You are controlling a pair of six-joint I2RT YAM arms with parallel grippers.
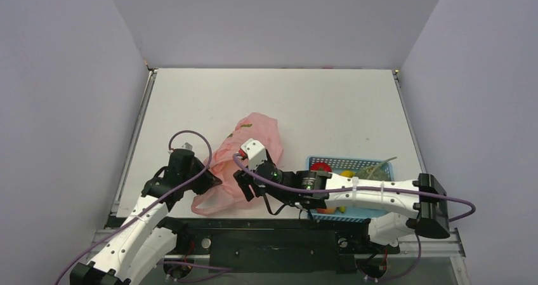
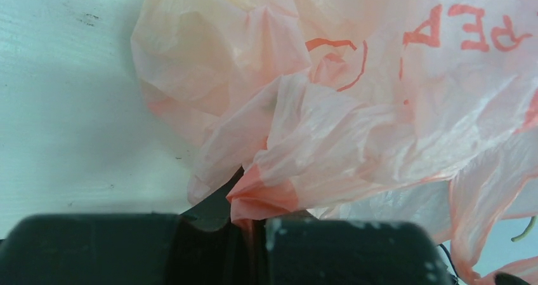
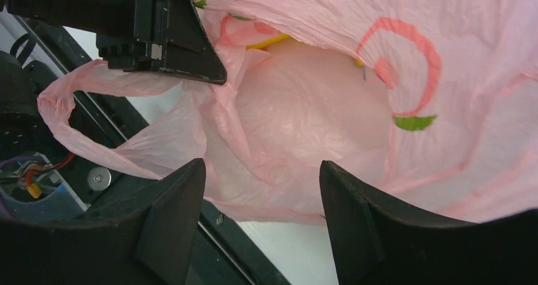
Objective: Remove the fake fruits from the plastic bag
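Pinching a bunched fold of the plastic bag (image 1: 259,130) at its near left edge with the left claw (image 1: 213,182), both fingers (image 2: 342,250) pressing together on the pink film in the left wrist view. Lying crumpled on the white tabletop (image 1: 317,101) just right of that claw, left of the middle, spreading toward the far side, with one loop handle (image 3: 63,104) drooping toward the near edge. Gaping open in the right wrist view with its pale inside showing, a yellow strip (image 3: 269,42) peeking at its far rim, too veiled for naming. Hovering at the bag's near right side with the right claw (image 1: 246,187), fingers (image 3: 168,215) spread wide apart, gripping nothing, the bag's film facing the gap. Sitting farther right on the tabletop, partly under the right arm, a blue basket (image 1: 386,162), holding a red round fruit (image 1: 320,167) and a yellow fruit (image 1: 346,173) beside it.
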